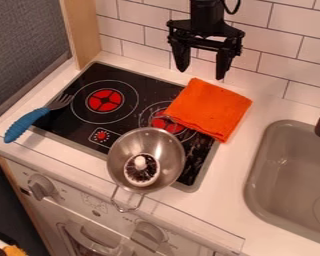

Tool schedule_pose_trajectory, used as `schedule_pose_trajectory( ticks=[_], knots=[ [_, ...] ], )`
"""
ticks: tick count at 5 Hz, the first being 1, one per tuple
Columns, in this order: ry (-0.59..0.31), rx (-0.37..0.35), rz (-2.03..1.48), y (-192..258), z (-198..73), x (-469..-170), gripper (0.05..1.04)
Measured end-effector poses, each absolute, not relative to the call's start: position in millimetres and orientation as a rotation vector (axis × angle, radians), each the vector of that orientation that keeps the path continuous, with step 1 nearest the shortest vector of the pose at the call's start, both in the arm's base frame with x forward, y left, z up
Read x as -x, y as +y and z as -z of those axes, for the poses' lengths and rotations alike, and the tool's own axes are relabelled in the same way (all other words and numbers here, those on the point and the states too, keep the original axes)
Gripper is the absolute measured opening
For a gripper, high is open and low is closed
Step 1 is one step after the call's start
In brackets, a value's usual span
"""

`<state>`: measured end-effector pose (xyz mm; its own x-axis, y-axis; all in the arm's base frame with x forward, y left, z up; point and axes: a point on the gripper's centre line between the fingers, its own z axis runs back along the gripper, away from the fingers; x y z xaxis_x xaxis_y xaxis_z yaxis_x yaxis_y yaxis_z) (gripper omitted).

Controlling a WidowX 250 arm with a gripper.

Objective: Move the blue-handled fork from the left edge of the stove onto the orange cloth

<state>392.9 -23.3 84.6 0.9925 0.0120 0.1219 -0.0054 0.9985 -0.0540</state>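
White counter (226,212) is running across the scene, with a white tiled wall (266,42) standing behind it. Black cooktop (119,75) is lying on the counter, showing red burner markings. Grey sink (279,155) is sitting in the counter at the view's right.

Gripper (201,74): hanging at the top of the view, above the back of the work area and pointing down. Its two fingers are standing wide apart, with nothing between them; state is reading as open.

Orange cloth (209,107): nearest item to the gripper, lying below it in the view. It is covering the back right part of the cooktop and is extending onto the counter towards the sink.

Metal bowl (166,147): resting over the front right part of the cooktop, with its wire handle pointing towards the front edge of the counter.

Blue-handled fork (27,124): lying at the left of the cooktop, its tines resting over the black surface and its handle extending past the cooktop's edge.

Small round item (142,162): sitting inside the bowl, showing a white rim, a dark interior and a pale central stub. Identity: cannot tell.
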Motion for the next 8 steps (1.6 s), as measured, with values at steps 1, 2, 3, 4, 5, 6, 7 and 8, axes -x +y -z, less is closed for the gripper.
schedule_pose_trajectory(
  ticks=[1, 2, 3, 4, 5, 6, 7, 8],
  knots=[
    [-0.072, 0.049, -0.016, -22.7, -67.4, -388.1, 0.999],
    [0.028, -0.031, -0.087, 11.5, -55.4, -360.3, 0.999],
    [-0.014, -0.078, -0.186, 69.7, -76.9, -327.5, 0.999],
    [-0.006, -0.133, -0.102, 107.7, -82.7, -296.6, 0.999],
    [-0.064, -0.103, -0.011, 148.6, -70.3, -280.9, 0.999],
    [-0.156, -0.033, 0.081, 162.3, -56.3, -272.8, 0.999],
    [-0.177, 0.016, 0.141, 173.8, -38.2, -261.2, 0.999],
    [-0.153, 0.029, 0.128, 177.0, -24.7, -256.3, 0.999]
  ],
)
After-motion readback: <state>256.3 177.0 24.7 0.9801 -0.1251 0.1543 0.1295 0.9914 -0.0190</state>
